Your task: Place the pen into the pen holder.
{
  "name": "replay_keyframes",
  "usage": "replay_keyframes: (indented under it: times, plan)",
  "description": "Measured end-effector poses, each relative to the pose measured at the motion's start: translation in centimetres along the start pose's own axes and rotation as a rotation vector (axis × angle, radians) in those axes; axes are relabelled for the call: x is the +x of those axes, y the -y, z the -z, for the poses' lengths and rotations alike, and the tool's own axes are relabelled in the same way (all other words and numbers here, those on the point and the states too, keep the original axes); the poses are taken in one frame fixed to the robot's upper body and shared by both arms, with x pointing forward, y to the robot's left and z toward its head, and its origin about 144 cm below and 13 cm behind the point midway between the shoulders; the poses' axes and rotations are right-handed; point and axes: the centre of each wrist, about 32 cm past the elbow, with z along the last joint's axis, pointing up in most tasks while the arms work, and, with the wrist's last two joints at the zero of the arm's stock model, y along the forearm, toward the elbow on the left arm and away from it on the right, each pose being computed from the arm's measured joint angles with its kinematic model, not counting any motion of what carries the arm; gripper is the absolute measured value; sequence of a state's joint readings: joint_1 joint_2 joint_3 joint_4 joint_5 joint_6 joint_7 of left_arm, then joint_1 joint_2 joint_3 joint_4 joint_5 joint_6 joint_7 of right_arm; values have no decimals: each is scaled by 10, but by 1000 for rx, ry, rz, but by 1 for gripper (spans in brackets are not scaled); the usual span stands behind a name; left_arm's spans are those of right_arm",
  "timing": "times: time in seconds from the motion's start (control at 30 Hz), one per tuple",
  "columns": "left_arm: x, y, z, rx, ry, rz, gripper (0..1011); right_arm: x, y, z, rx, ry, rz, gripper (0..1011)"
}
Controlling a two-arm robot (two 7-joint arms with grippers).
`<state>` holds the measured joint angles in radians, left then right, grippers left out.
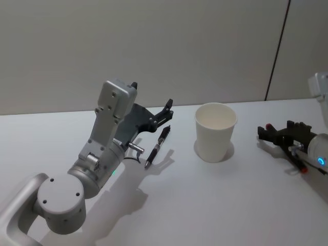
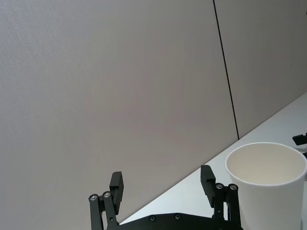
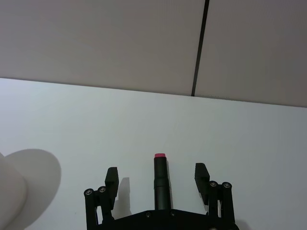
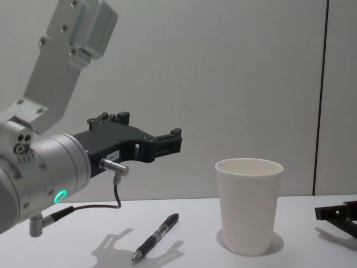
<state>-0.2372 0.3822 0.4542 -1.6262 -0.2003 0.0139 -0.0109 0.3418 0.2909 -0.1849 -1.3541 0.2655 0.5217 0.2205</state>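
Left gripper (image 4: 173, 140) hovers above table (image 1: 205, 205), fingers spread, holding nothing. Pen (image 4: 156, 237) lies flat just beneath it, untouched; the gripper stays still, pointing level. Cup (image 4: 248, 206) upright beyond fingertips, mouth up, ready. Right gripper (image 1: 264, 133) moving slowly, low over another pen, fingers apart.

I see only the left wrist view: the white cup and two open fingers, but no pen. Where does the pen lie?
Observer: The pen lies flat on the table, left of the pen holder, not touching it.
Operator: Where is my left gripper relative to it?
Observer: The left gripper hangs in the air over the pen's far end, empty.
Operator: And the other arm?
Observer: The right gripper is low on the holder's right, open.
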Motion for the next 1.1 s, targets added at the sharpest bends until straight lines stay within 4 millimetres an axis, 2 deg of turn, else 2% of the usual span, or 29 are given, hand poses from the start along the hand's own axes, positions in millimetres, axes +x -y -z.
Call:
replay_keyframes:
  times: [1.1]
  plan:
    - [0,0,0,0,0,0,1001,0,-3,7,-62,-20,-11,998]
